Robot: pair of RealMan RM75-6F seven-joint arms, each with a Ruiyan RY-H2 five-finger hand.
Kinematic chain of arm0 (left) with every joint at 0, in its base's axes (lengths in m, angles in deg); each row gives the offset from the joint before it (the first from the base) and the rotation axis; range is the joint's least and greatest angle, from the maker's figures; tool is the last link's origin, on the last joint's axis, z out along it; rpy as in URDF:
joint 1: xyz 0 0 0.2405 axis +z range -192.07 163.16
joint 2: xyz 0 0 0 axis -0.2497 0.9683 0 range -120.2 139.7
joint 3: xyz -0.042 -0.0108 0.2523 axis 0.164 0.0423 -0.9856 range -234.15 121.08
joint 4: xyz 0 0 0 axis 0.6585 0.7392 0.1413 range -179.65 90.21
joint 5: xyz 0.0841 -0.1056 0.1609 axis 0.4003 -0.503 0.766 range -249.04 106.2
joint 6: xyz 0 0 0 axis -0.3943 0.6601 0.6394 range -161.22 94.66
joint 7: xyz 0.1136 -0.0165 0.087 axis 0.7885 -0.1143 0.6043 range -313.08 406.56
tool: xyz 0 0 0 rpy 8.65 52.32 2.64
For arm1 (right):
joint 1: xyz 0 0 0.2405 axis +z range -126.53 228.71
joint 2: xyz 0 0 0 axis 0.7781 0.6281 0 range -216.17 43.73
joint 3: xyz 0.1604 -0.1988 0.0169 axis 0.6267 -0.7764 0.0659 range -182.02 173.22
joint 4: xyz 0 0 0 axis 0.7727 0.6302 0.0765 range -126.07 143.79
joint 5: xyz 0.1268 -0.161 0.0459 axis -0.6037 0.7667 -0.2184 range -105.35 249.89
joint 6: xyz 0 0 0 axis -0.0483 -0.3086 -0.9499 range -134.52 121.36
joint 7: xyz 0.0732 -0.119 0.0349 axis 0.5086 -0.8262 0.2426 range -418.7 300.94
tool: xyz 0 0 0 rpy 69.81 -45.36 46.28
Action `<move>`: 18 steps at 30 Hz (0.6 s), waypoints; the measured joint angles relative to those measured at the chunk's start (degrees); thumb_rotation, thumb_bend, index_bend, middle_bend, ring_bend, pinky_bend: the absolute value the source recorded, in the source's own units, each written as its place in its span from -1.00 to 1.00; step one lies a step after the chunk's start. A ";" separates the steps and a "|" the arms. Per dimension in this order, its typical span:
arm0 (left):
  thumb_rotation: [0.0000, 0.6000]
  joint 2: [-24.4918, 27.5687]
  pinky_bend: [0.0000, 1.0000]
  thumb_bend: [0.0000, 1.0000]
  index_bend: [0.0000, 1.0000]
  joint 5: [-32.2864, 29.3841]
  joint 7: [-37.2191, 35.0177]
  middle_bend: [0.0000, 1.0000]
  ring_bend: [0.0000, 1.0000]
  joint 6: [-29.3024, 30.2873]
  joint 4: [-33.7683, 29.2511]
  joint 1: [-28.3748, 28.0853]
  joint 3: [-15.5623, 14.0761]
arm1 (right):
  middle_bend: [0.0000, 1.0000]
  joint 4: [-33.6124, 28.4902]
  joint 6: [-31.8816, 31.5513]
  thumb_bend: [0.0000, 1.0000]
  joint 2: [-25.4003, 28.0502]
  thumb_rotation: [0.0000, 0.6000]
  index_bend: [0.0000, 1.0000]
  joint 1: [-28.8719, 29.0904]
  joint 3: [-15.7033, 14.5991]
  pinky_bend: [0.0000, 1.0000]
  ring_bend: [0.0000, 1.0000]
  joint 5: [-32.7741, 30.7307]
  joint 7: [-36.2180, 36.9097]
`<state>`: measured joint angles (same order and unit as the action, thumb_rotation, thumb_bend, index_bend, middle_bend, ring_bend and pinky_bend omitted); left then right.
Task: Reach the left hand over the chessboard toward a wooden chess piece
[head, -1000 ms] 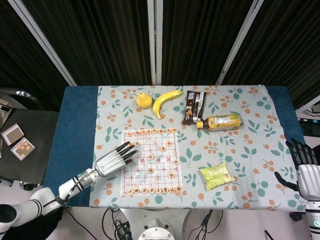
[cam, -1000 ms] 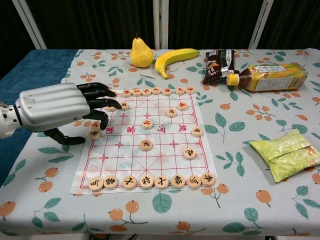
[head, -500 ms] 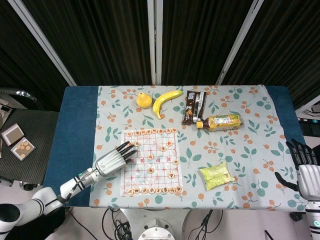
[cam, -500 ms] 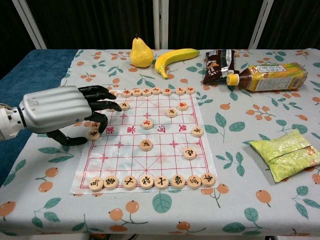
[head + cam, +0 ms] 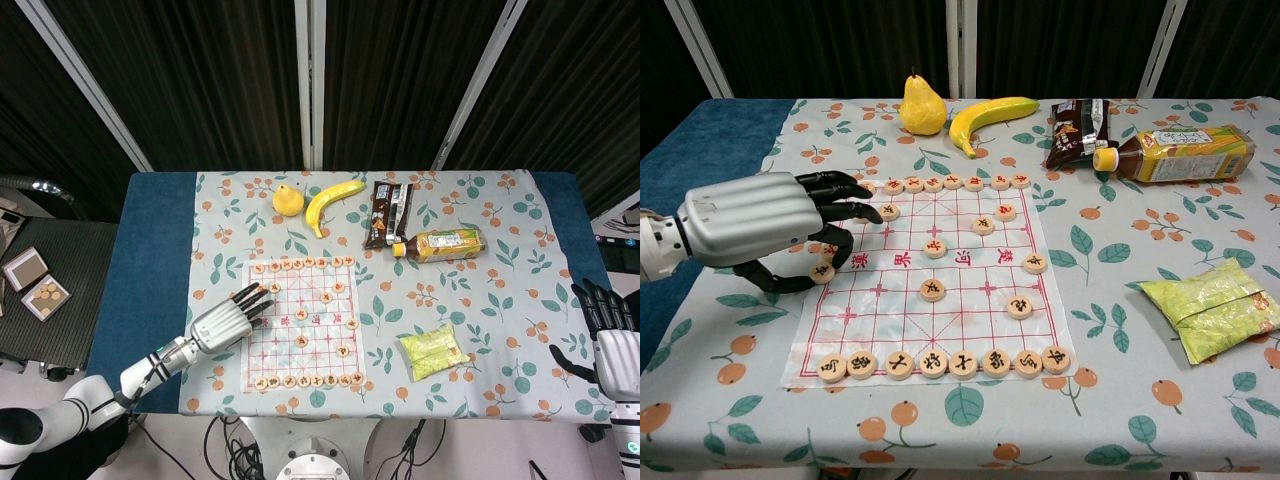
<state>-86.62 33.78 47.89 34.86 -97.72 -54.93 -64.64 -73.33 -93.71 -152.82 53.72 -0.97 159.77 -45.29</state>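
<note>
The paper chessboard (image 5: 902,316) lies mid-table, with wooden disc pieces in rows along its far and near edges and a few scattered between. My left hand (image 5: 750,225) rests at the board's left edge, its dark fingers (image 5: 845,186) stretched toward the far-left pieces. One wooden piece (image 5: 822,272) is pinched between the thumb's tip and the lowest finger. In the head view the left hand (image 5: 228,320) sits at the board's (image 5: 322,328) left side. My right hand (image 5: 612,340) stays off the table's right edge, fingers spread and empty.
A pear (image 5: 922,105) and banana (image 5: 988,115) lie beyond the board. A dark snack pack (image 5: 1077,128) and a lying tea bottle (image 5: 1180,152) are at the far right. A green packet (image 5: 1205,305) lies to the board's right.
The left hand has closed slightly; its thumb and lowest finger now pinch the wooden piece at the board's left edge. The right hand has not moved.
</note>
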 measured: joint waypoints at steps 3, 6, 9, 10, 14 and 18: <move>1.00 0.26 -1.00 -0.39 0.00 -0.21 -0.26 -0.77 -1.00 0.13 -0.34 0.00 0.04 | -1.00 -0.03 -0.02 -0.70 0.00 1.00 -1.00 -0.01 0.01 -1.00 -1.00 0.00 -0.05; 1.00 0.76 -1.00 -0.39 0.00 -0.49 -0.70 -0.77 -1.00 0.19 -1.15 -0.05 0.14 | -1.00 -0.01 -0.02 -0.70 0.00 1.00 -1.00 -0.04 0.01 -1.00 -1.00 -0.05 -0.04; 1.00 1.58 -1.00 -0.39 0.00 -0.83 -1.65 -0.77 -1.00 0.30 -2.89 -0.18 0.38 | -1.00 0.08 0.03 -0.70 -0.01 1.00 -1.00 -0.04 0.08 -1.00 -1.00 -0.20 0.06; 1.00 1.95 -1.00 -0.39 0.00 -0.86 -1.67 -0.77 -1.00 0.38 -3.60 -0.29 0.50 | -1.00 0.13 0.06 -0.70 -0.01 1.00 -1.00 -0.02 0.10 -1.00 -1.00 -0.23 0.15; 1.00 3.61 -1.00 -0.39 0.00 -1.11 -0.33 -0.77 -1.00 0.34 -7.12 -1.04 1.36 | -1.00 0.40 0.20 -0.70 -0.15 1.00 -1.00 0.08 0.13 -1.00 -1.00 -0.20 0.65; 1.00 4.61 -1.00 -0.39 0.00 -2.25 1.26 -0.77 -1.00 -1.30 -10.57 -2.19 2.84 | -1.00 1.00 0.34 -0.70 -0.43 1.00 -1.00 0.16 0.10 -1.00 -1.00 -0.14 1.41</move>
<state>-82.01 31.53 49.15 33.56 -108.29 -57.12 -61.81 -72.34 -93.37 -153.25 53.88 -0.87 159.63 -43.88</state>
